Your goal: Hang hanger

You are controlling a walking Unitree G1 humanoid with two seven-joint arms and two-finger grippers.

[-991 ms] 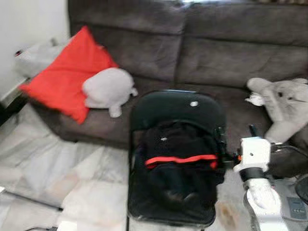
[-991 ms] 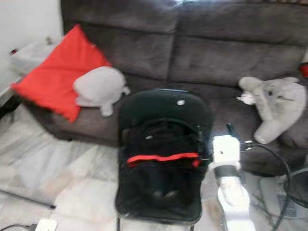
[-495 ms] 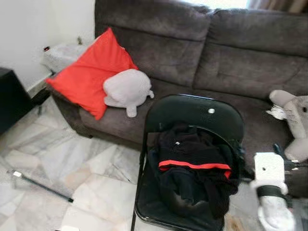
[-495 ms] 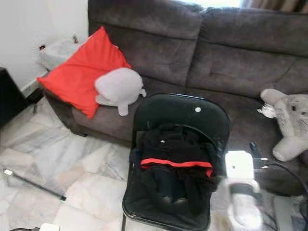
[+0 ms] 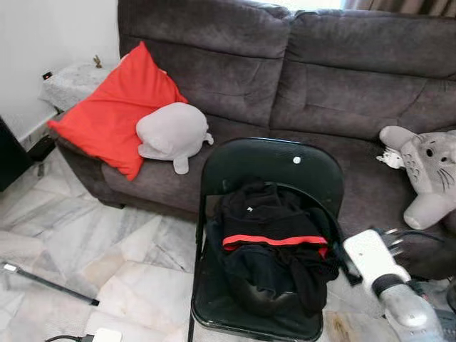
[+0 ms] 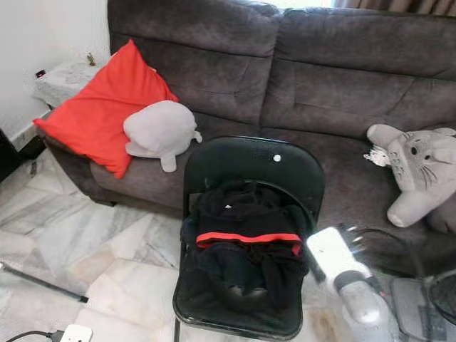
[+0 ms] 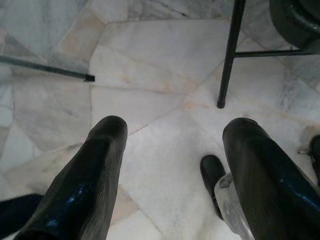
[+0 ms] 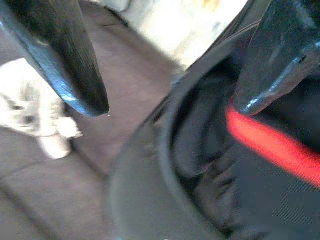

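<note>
The right gripper [image 8: 170,107] is being held spread just beside the folding chair [image 5: 271,167], at the black garment [image 5: 274,249]. The left gripper [image 7: 172,170] is being held spread over the floor near the chair's leg [image 7: 229,55].

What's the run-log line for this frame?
stage: reaching | right claw: open, at chair edge by black clothes | left claw: open, idle over floor | hanger: not made out

I'm seeing my right arm [image 5: 388,281] showing a white boxy wrist block, a black band and a silver rounded forearm. My left gripper [image 7: 172,175] is showing two long glossy black fingers [image 7: 85,185], bluish where light is catching.
</note>
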